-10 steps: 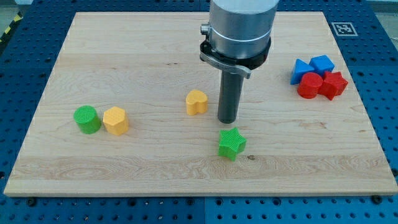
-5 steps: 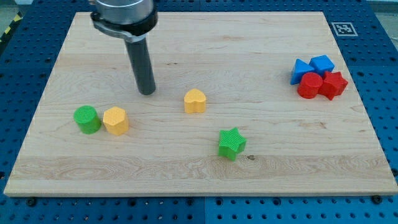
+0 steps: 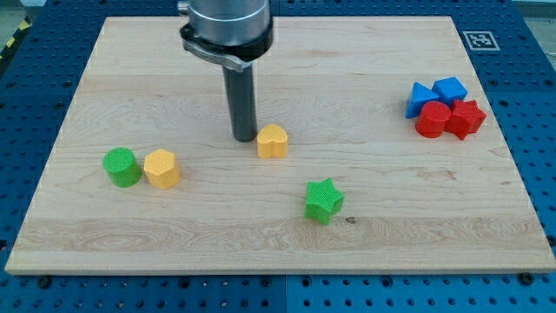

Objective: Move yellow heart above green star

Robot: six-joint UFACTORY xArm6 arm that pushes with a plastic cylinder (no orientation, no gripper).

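The yellow heart lies near the middle of the wooden board. The green star lies below it and to the right. My tip rests on the board just left of the yellow heart, very close to its left side or touching it. The rod rises from there to the arm's grey body at the view's top.
A green cylinder and a yellow hexagonal block sit side by side at the left. At the right, two blue blocks and two red blocks form a cluster. The board's edge runs along the bottom.
My tip went from right of the yellow heart to far left of it, then came back right to the heart's left side. The heart has shifted slightly left and turned a little; the other blocks have stayed where they were.
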